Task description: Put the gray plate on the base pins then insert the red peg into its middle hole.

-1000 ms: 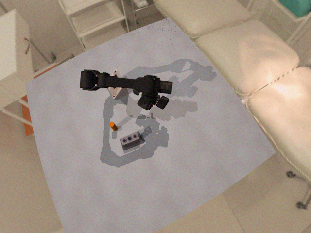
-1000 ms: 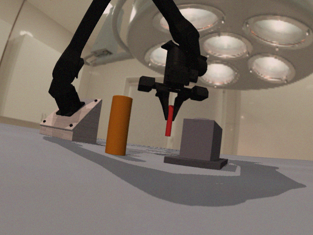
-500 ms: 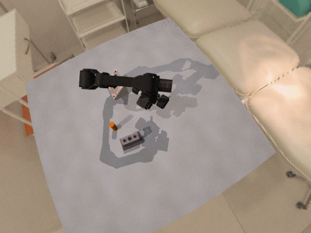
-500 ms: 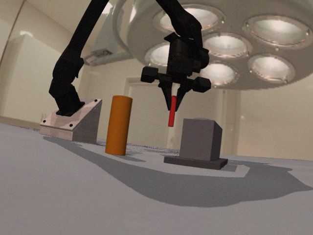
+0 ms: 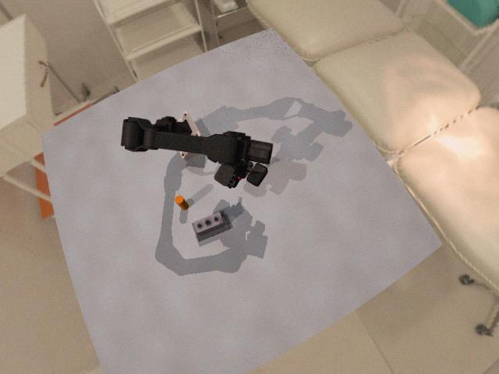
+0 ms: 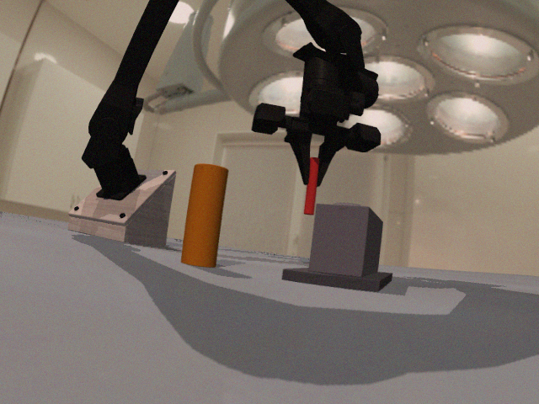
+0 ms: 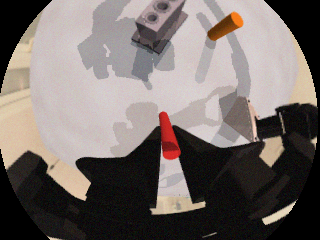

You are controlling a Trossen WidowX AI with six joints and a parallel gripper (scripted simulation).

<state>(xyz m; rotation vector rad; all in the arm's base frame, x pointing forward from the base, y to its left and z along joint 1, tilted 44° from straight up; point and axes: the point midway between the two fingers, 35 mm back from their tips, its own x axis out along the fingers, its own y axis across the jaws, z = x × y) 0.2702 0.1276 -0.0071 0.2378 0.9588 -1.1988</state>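
Note:
The gray plate [image 5: 211,228] [image 6: 339,239] [image 7: 162,25], a thick block with three holes along its top, sits level on the dark base [image 6: 330,279] [image 7: 156,49]. The pins cannot be made out clearly, and the middle hole looks empty. My gripper [image 6: 312,184] [image 7: 166,129] is shut on the red peg [image 6: 310,199] [image 7: 169,140]. The peg hangs nearly upright, with its upper part between the fingertips and its lower end free above the table. It is off to one side of the plate, not over its holes. In the top view the arm mostly hides the peg.
An orange cylinder [image 5: 182,202] [image 6: 204,215] [image 7: 225,26] stands upright on the table [image 5: 281,290], close to the plate and on the arm mount's side. The wedge-shaped arm mount [image 6: 147,217] [image 7: 240,120] stands beyond it. Arm shadows fall across the table.

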